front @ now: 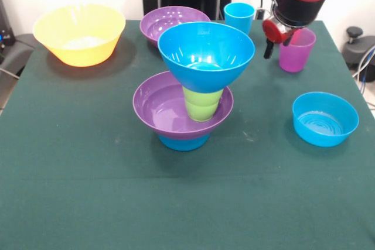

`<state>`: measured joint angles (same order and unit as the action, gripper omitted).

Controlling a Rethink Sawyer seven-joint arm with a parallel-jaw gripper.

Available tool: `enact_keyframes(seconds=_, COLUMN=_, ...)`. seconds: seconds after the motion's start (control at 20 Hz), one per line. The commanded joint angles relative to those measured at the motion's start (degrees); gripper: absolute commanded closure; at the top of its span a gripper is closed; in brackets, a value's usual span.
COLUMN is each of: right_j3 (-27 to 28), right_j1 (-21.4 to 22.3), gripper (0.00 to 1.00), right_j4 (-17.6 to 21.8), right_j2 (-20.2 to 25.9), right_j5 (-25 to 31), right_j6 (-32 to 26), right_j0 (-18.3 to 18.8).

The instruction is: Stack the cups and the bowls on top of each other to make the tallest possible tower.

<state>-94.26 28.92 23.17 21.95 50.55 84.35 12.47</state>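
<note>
The tower [190,95] is seen mid-desk [88,191]: small blue bowl, purple bowl, lime green cup, large blue bowl on top. The gripper [275,42] is held well apart, beside the purple cup [296,51]; its fingers are parted.

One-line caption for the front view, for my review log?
Tower of small blue bowl, purple bowl, green cup and large blue bowl stands mid-table; gripper hovers by purple cup.
</note>
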Motion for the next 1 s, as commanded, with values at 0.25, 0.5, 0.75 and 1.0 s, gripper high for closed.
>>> enact_keyframes(seconds=0.25, right_j3=-0.82, right_j1=-3.19, gripper=0.00, right_j4=0.94, right_j2=-0.57, right_j5=-5.56, right_j6=5.67, right_j0=-0.59)
enact_keyframes(seconds=0.5, right_j3=-2.40, right_j1=-0.84, gripper=0.00, right_j4=0.85, right_j2=-0.56, right_j5=-6.22, right_j6=6.30, right_j0=-0.59)
enact_keyframes(seconds=0.75, right_j3=-3.90, right_j1=2.34, gripper=0.00, right_j4=-1.17, right_j2=0.45, right_j5=-3.39, right_j6=6.19, right_j0=-0.59)
enact_keyframes(seconds=1.0, right_j3=-5.15, right_j1=5.33, gripper=0.00, right_j4=-3.14, right_j2=1.00, right_j5=-0.89, right_j6=6.50, right_j0=-1.01)
